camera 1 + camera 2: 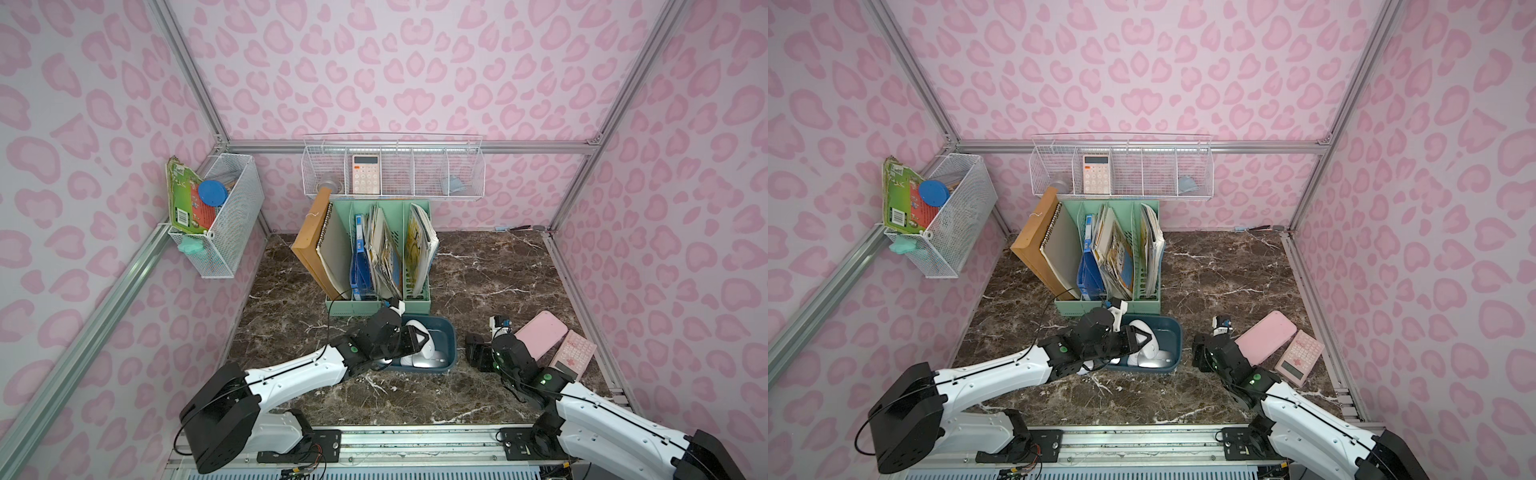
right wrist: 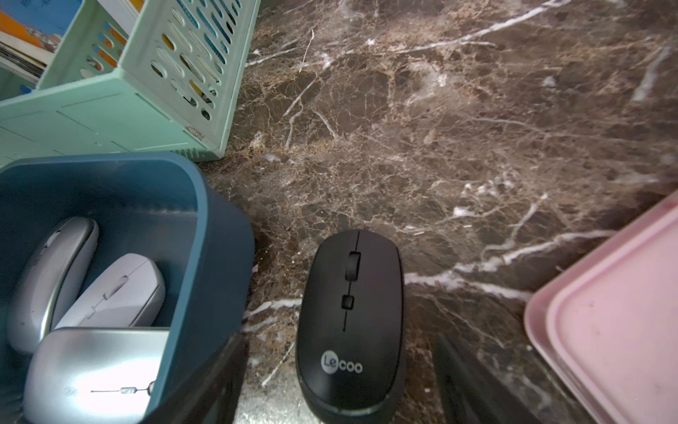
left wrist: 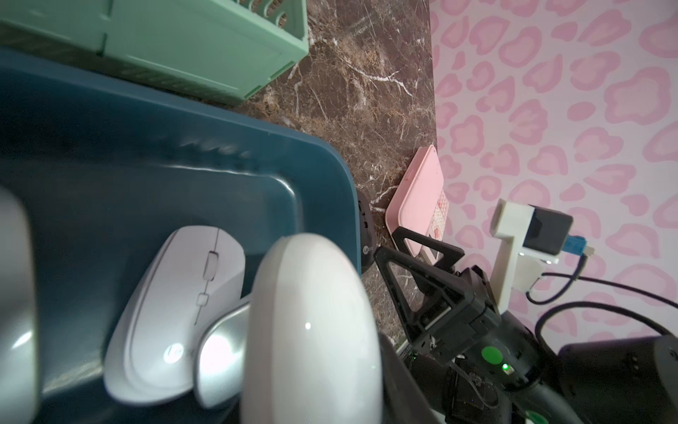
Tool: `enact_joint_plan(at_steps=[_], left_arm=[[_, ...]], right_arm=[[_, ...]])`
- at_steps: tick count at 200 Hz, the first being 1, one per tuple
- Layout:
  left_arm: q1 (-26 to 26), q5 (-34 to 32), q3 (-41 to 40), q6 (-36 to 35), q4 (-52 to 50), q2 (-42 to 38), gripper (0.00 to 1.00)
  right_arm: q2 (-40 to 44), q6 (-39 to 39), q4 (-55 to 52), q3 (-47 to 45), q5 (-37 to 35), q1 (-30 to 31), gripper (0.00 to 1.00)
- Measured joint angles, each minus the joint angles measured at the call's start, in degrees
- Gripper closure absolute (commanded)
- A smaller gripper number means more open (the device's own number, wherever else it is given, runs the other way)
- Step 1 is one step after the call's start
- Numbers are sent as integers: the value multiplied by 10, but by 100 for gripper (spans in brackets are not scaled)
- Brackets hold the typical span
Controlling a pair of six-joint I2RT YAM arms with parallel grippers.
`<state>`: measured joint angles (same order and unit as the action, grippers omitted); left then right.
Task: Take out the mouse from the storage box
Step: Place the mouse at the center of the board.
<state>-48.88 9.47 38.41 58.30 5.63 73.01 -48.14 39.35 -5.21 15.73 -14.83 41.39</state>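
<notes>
Left gripper (image 1: 422, 338) is above the storage box (image 1: 452, 345), at 6 o'clock of the mint-green file holder (image 1: 353, 308), jaws clamped on a white mouse (image 3: 312, 330). Its blurred bulk hides the fingers in the wrist view, but it's off the box floor. Right gripper (image 1: 477, 351), at the box's 3 o'clock, stands open astride a black Lecoo mouse (image 2: 350, 323), buried beneath it in both top views.

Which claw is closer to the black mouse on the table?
Right. The right gripper straddles the black mouse, jaws open; the left gripper is above the storage box, gripping a white mouse.
</notes>
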Motion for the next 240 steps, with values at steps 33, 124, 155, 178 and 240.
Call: enact_joint_plan(at_steps=[33, 124, 155, 178, 240], left_arm=[[-2, -11, -16, 1, -69, -67, 70], [-48, -78, -95, 62, -244, -272, 71], [-51, -96, -135, 93, -292, -353, 71], [-51, -105, -164, 121, -328, -411, 71], [-51, -124, -202, 196, -450, -527, 71]], right_arm=[[1, 7, 0, 0, 3, 0, 17], [-12, 7, -2, 4, 5, 0, 17], [-15, 7, -1, 4, 5, 0, 17], [-15, 7, 2, 4, 5, 0, 17], [-17, 3, -2, 13, 5, 0, 17]])
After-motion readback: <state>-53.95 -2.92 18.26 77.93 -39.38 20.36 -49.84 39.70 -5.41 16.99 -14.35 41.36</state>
